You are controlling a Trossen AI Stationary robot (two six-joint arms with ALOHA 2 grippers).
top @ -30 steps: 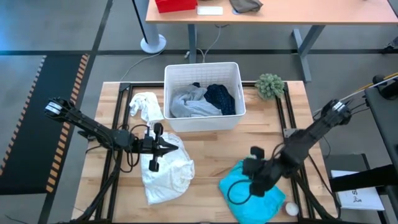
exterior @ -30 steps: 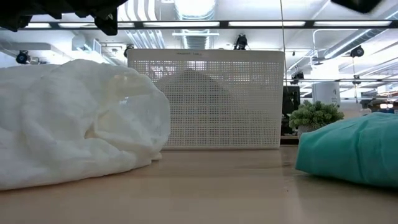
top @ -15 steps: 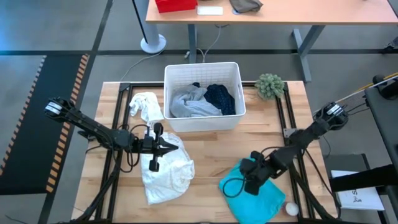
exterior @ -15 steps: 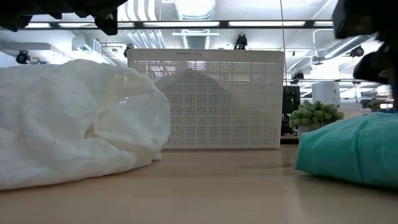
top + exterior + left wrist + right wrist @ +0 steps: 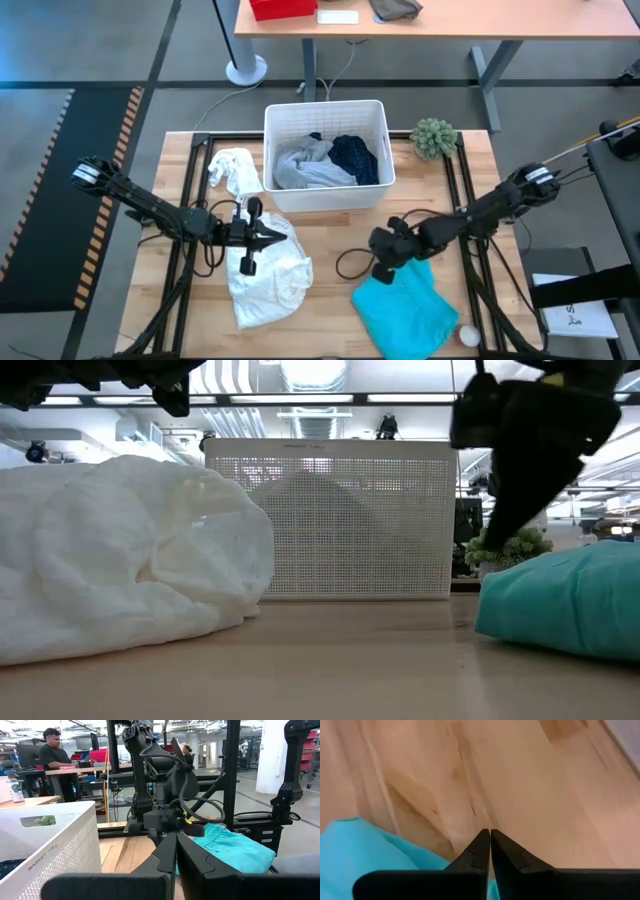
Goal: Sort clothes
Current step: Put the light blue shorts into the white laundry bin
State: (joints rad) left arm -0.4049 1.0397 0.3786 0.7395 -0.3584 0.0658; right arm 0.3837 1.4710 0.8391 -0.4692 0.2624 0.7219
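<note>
turquoise piece (image 5: 405, 308) lies just below the closed right end effector (image 5: 381, 262)

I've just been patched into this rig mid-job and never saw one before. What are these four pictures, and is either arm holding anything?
Two dark robot arms work at a wooden table. One picture looks straight down, one sits level with the tabletop, and one rides on each wrist. The left gripper hangs shut over the white shirt, holding nothing. The right gripper is shut and empty, at the edge of the turquoise piece. The basket holds a grey tee and a navy shirt. A small white cloth lies beside it.
</note>
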